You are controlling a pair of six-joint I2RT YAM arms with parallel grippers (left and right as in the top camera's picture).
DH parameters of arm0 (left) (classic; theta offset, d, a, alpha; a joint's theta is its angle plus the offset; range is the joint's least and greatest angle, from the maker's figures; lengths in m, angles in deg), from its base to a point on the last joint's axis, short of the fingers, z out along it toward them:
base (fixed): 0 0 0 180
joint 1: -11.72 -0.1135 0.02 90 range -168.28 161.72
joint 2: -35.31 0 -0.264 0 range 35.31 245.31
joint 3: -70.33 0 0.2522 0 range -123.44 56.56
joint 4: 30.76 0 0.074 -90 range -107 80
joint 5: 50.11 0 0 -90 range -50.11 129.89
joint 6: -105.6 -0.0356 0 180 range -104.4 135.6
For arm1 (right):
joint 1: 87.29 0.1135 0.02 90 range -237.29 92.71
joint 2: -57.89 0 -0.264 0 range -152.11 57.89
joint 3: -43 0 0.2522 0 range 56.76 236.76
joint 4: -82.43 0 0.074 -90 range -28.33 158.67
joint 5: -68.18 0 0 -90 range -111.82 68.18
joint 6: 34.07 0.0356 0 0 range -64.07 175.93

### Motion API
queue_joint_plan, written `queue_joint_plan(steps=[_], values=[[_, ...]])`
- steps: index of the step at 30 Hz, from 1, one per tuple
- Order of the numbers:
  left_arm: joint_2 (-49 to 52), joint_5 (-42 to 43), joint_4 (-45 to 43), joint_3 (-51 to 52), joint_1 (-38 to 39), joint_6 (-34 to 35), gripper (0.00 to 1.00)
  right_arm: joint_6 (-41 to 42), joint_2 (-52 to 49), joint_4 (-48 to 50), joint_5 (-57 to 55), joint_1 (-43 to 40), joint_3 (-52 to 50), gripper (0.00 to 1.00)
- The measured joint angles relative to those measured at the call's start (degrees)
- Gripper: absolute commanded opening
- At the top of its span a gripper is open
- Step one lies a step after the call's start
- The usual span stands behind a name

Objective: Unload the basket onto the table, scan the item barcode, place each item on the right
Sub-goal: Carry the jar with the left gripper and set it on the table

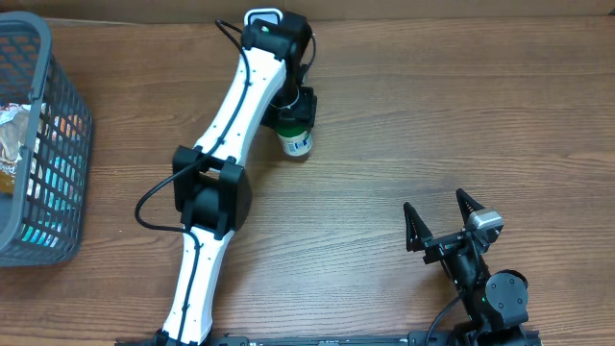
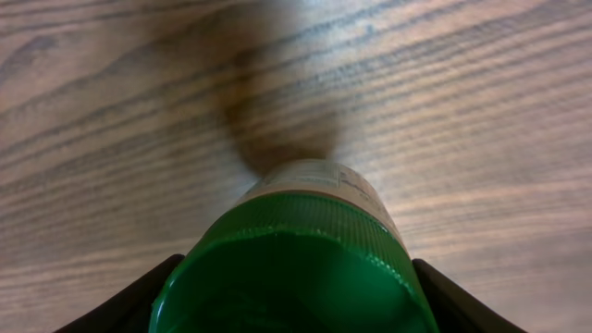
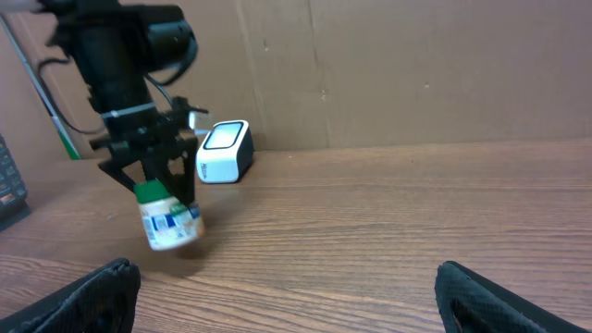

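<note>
The table carried a grey basket at its left edge, with a few packaged goods inside that were too small to make out. Well apart from the work, at the near right, the right gripper sat with its jaws spread wide and nothing between them, seemingly idle.

At the far side the left gripper had its jaws clamped on the green cap end of a small white bottle. From the right wrist view the bottle hung tilted, label end down, and appeared to be just clear of the table, with its shadow beneath it. The left wrist view showed the cap filling the space between the two dark jaw tips. A white scanner stood just beyond the bottle, near it but not touching.

As a judgement, the pick-up looked done and the bottle had been carried most of the way to the scanner. What was left was the scan itself. The label showed blue print toward the right wrist camera, but no barcode could be made out, and which face was turned to the scanner window could not be told. The bottle probably needed turning or nudging closer
</note>
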Motion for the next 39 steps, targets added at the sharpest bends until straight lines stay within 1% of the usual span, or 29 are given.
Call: queue_joint_plan(steps=[5,9,18,19,22,26,30,36,39], values=[[1.14,-4.50,-2.69,0.00,1.46,2.60,0.45,0.02,0.00,0.00,0.00,0.00,0.00,1.00],[1.16,-7.50,-3.91,0.00,2.89,3.74,0.46,0.00,0.00,-0.04,0.00,0.00,0.00,1.00],[1.16,-9.18,-5.57,1.57,6.05,5.99,0.46,0.00,0.00,-0.02,0.00,0.00,0.00,1.00],[1.16,-9.20,-5.95,1.99,6.25,6.12,0.47,0.02,0.00,0.00,0.00,0.00,0.00,1.00],[1.16,-9.20,-6.32,3.30,6.36,6.73,0.55,-0.02,0.00,-0.02,0.00,0.00,0.00,1.00],[1.16,-9.22,-6.36,3.37,6.36,7.32,0.71,0.02,0.00,0.00,-0.02,0.00,0.00,1.00],[1.16,-9.38,-6.27,3.61,6.36,7.45,0.82,0.00,0.00,-0.04,-0.02,0.00,0.00,1.00],[1.14,-9.27,-5.70,3.96,6.34,7.32,0.89,0.02,0.00,-0.02,0.00,0.00,0.00,1.00],[0.28,-9.09,-5.64,4.11,6.23,7.26,0.89,0.02,0.00,-0.02,0.00,0.00,0.00,1.00]])
